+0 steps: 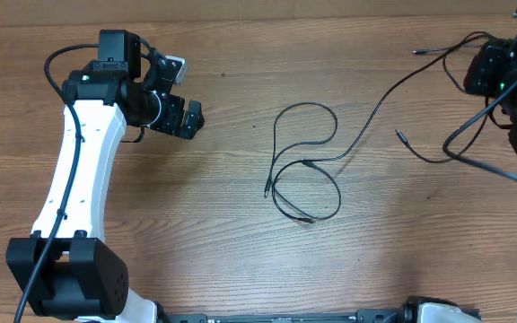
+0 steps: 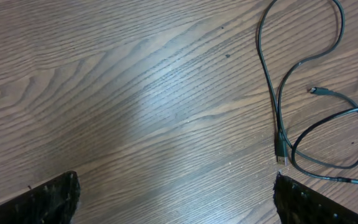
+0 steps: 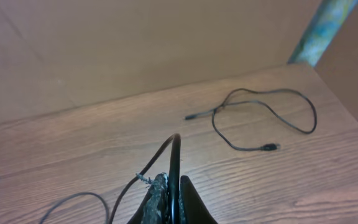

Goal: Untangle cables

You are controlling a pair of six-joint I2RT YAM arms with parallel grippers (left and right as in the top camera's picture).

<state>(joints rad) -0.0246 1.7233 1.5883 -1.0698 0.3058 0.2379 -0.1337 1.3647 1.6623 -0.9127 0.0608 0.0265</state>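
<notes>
Wood-grain table (image 1: 214,242), brown and matt, forms the work surface. A plain tan wall (image 3: 104,43) closes it off in the right wrist view.

The cables (image 1: 305,162) lie on the table right of centre. They are thin black cords in loose, overlapping loops with small plugs at the ends. One plug (image 2: 281,158) shows clearly in the left wrist view, at the end of a strand running down from a loop. A long cord (image 1: 377,106) leaves the loops and runs up-right toward the right arm.

The right gripper (image 3: 174,200) is clenched on a held cord (image 3: 175,162), which arches up from between its fingers. Beyond it a loose cord (image 3: 263,102) lies in an open curve on the table, with both plugs visible.

The left gripper (image 1: 187,118) stands well apart, left of the loops, with its jaws spread wide and grasping nothing. Only its two dark fingertips (image 2: 48,199) show in its own view, at the bottom corners.

In the overhead view the right gripper sits at the top right corner, partly cut off. There the thin cords cannot be told from the thicker arm wiring. Whether the held cord is the long cord cannot be determined.
</notes>
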